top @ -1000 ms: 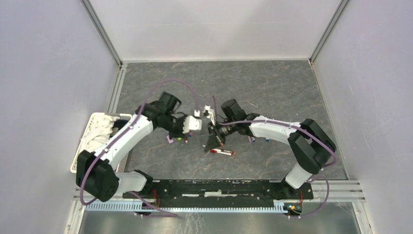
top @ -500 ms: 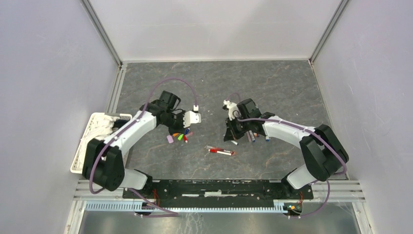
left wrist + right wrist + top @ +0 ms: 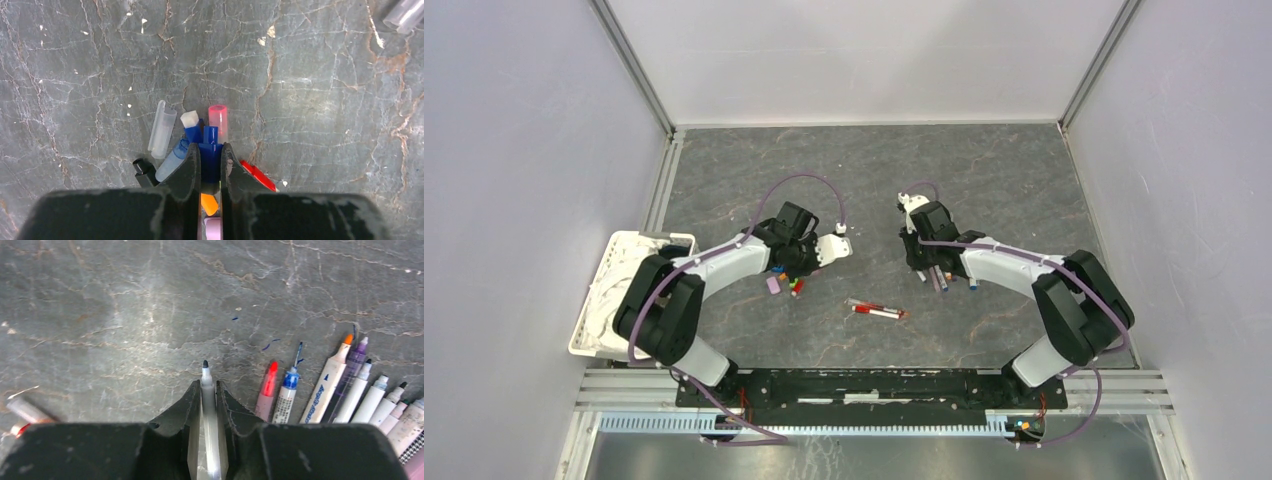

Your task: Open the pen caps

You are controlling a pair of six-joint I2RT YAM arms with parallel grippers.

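Top external view gives you the grey bench (image 3: 984,180) with a white basket (image 3: 614,280) outboard of the left tool. Both arms are bent inward and the tools sit well apart.

The right tool (image 3: 207,387) is closed on a bare black-tipped pen (image 3: 208,425), its fingers pressed against the barrel. A row of uncapped pens (image 3: 345,385) lies just to its right.

The left tool (image 3: 210,148) is pressed together, pinching a blue cap (image 3: 210,162) low over a pile of loose caps (image 3: 165,127): clear, pink, black and red.

With pen and cap each in their own tool, I judge you are at the put-down step. Next, spread the right tool low so the pen settles beside the row without rolling. Let the blue cap go onto the pile.

A red-ended pen (image 3: 874,311) lies between the two tools, nearer the arm bases. It is likely your next pickup, though whether it is capped is too small to tell.
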